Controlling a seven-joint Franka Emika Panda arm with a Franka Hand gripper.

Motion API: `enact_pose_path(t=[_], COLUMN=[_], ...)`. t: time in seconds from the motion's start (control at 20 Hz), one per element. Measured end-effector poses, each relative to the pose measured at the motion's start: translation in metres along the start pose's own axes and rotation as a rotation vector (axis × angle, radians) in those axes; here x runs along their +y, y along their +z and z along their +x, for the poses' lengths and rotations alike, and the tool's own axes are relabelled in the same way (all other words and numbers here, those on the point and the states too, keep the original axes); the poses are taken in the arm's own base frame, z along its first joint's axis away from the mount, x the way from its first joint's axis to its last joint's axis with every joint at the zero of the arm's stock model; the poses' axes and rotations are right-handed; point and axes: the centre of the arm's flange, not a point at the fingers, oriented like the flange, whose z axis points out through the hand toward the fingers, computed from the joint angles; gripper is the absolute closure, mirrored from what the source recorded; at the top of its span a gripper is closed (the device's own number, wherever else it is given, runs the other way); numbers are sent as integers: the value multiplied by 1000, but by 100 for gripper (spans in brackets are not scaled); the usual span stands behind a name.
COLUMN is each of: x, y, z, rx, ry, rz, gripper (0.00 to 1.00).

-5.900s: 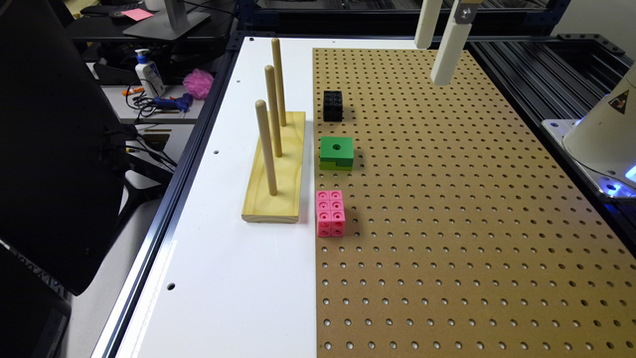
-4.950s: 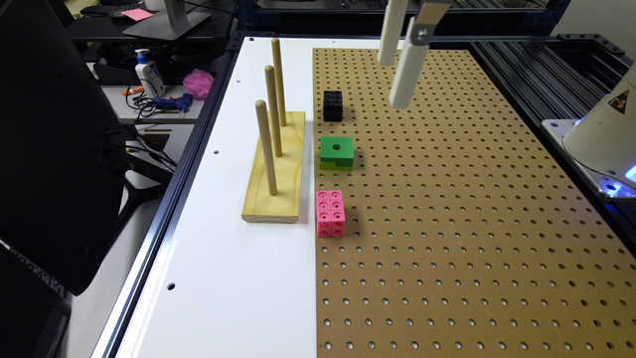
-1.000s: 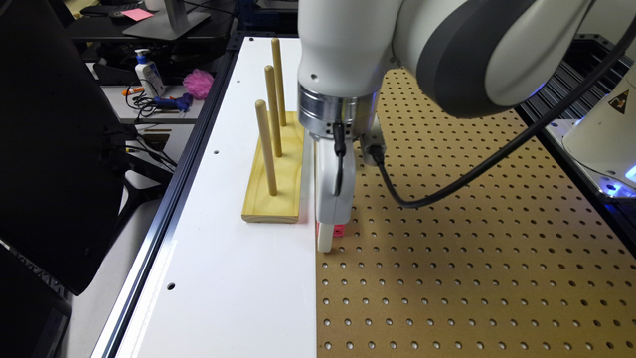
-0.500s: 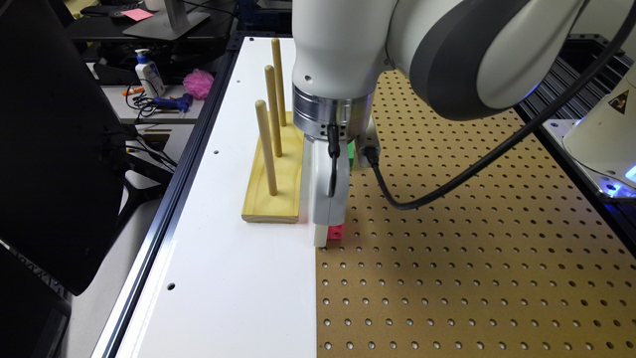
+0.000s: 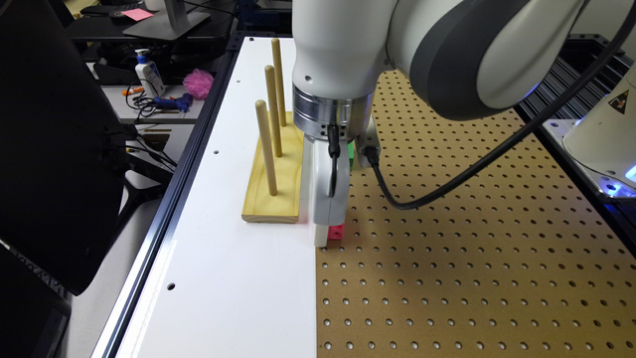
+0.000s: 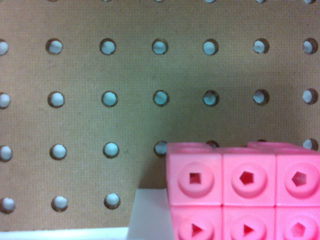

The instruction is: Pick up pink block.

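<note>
The pink block (image 5: 337, 231) lies on the brown pegboard (image 5: 447, 258), right at the seam with the white board. In the exterior view only one small pink corner of it peeks out from under the arm. My gripper (image 5: 330, 235) is down at the board, directly on that block and touching its side. The wrist view looks at the pink block (image 6: 240, 190) from very close: joined cubes with round dimples, pegboard holes behind. Whether the gripper is closed on the block is not visible.
A yellow wooden stand (image 5: 276, 194) with three upright pegs sits just to the exterior view's left of the gripper. A sliver of the green block (image 5: 351, 154) shows behind the wrist. Off the table are a fluffy pink puff (image 5: 198, 83) and a bottle (image 5: 148, 73).
The arm has come in from the far right and lowered over the pink block, now covering most of it. In the last second the wrist has not moved.
</note>
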Motion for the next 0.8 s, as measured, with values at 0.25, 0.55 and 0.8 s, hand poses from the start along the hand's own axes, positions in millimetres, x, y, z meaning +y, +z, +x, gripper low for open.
enact_pose_path(t=[0.25,0.55,0.8], x=[-2,-4,-6], y=[-21,-48,-91], z=[1,1,-1], rx=[3,6,15], ry=[-2,-6,-11], rz=[-5,-14,-19], gripper=[100,100,100])
